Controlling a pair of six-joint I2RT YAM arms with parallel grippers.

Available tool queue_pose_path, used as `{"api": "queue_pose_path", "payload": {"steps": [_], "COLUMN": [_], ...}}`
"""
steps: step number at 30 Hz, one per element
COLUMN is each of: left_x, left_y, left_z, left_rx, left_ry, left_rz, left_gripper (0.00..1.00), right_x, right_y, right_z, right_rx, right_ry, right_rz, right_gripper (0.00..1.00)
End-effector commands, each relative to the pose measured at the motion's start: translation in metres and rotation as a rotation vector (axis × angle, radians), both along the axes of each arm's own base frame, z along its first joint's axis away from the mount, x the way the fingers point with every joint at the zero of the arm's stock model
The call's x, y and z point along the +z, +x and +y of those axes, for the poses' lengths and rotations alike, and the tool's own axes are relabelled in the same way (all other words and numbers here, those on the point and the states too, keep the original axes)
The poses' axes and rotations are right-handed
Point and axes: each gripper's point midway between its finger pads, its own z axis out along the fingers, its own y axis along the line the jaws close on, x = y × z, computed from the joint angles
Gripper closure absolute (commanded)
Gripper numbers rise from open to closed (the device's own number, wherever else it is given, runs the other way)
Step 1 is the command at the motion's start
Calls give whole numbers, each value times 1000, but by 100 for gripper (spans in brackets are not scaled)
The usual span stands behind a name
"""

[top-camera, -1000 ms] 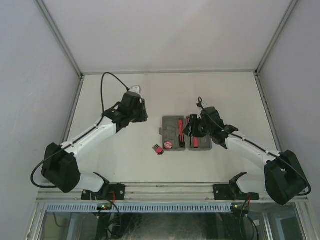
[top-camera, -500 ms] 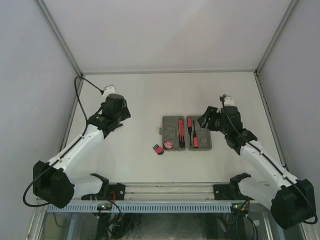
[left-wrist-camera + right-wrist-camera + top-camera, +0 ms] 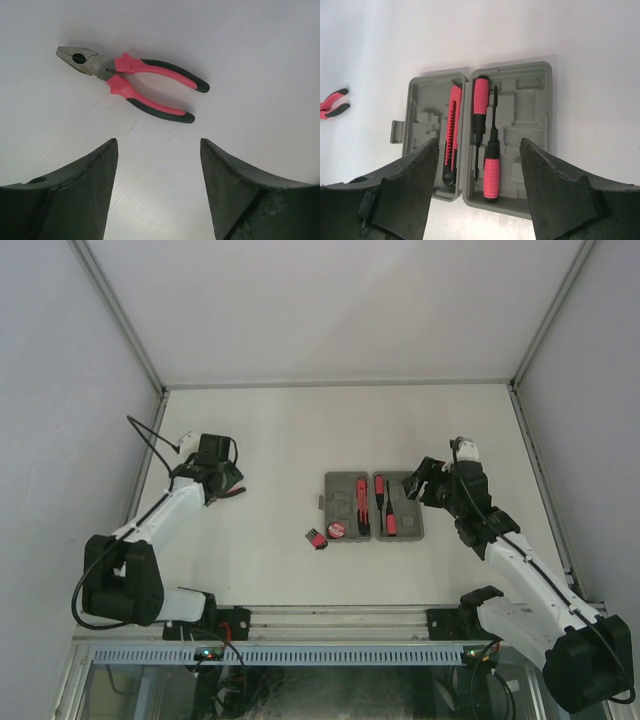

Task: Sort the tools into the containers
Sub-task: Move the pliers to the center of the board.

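pliers point(image 3: 117, 86): room on every side | case point(image 3: 525, 120): screwdrivers point(image 3: 481, 107) crowd hinge, right recesses free

I'm working in what looks like a robotics lab cell. The white table point(image 3: 300, 430) is boxed in on the left, right and far sides by plain pale panels point(image 3: 60, 390) held in aluminium struts point(image 3: 118, 315). Along the near edge runs a metal rail point(image 3: 340, 620) with my two white-and-black arms bolted to it, the left arm point(image 3: 165, 512) and the right arm point(image 3: 525, 565). Just below the rail sits a slotted cable duct point(image 3: 300, 654), with wiring showing underneath. The light is flat and even, and every surface is bare and pale.
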Motion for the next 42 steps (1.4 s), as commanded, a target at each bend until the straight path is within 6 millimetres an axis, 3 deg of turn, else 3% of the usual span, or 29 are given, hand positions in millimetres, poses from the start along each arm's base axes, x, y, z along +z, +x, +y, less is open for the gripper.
{"api": "queue_pose_path", "payload": {"steps": [1,13,26,36,42], "left_x": [-10,-49,-61,-65,-70], "left_y": [3,17,32,42,44], "left_z": [5,23,32,31,29], "left_rx": [103,213,243,232,209], "left_ry": [-51,-107,-122,-133,-133], "left_rz": [3,84,104,121,154], "left_gripper": [28,27,28,35,46], "right_x": [1,-9,-15,-18,-19], "right_y": [3,0,-1,-2,-2], "right_z": [2,8,18,20,20], "right_rx": [-12,-3,41,49,46], "right_ry": [41,73,100,104,108], "right_rz": [-5,42,70,80,86], "right_gripper": [35,36,36,37,37]}}
